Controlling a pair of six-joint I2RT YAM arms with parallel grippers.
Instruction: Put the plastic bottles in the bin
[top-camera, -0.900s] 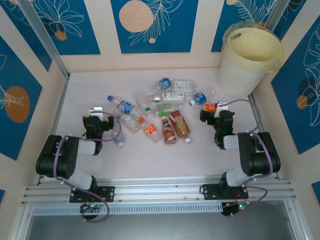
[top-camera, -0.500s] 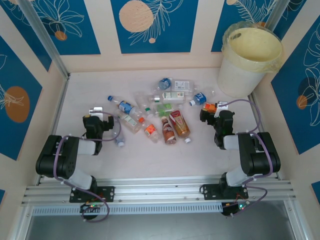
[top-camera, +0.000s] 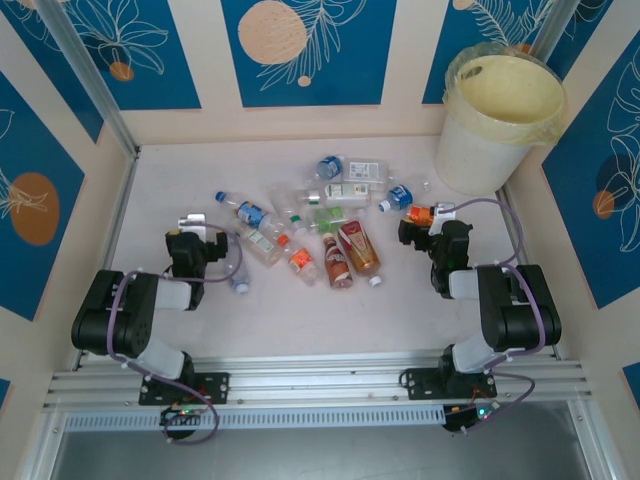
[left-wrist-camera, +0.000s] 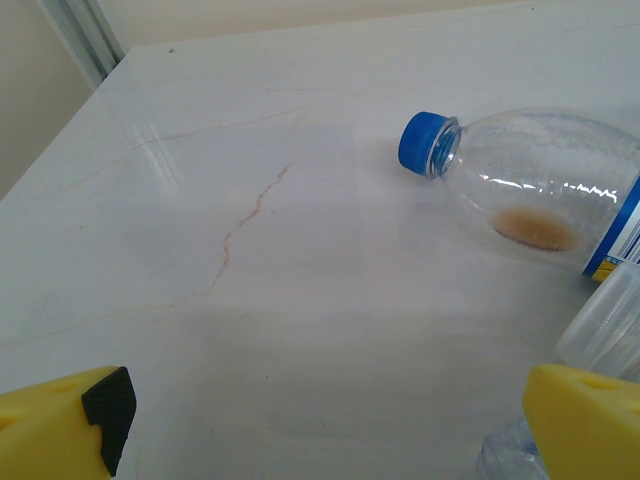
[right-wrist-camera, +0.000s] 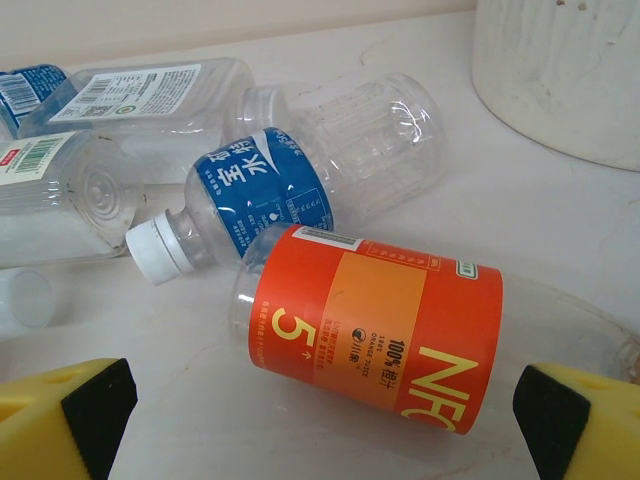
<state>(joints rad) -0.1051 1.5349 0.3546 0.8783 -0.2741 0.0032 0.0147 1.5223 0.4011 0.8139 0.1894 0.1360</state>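
A: How do the plastic bottles (top-camera: 320, 225) look?
B: They are of mixed shapes and sizes, and lie in a heap on the pale worktop (top-camera: 180, 180), left of the bin (top-camera: 480, 160). A blue-label bottle (right-wrist-camera: 375, 335) lies nearest to it.
A: And the bin?
B: Round, cream plastic, lined with a clear bag.
A: The fingers?
B: The left fingers (left-wrist-camera: 60, 420) and right fingers (right-wrist-camera: 60, 410) are spread wide and hold nothing.

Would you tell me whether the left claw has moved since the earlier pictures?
No. The left claw sits just as far from the table's left edge as before.
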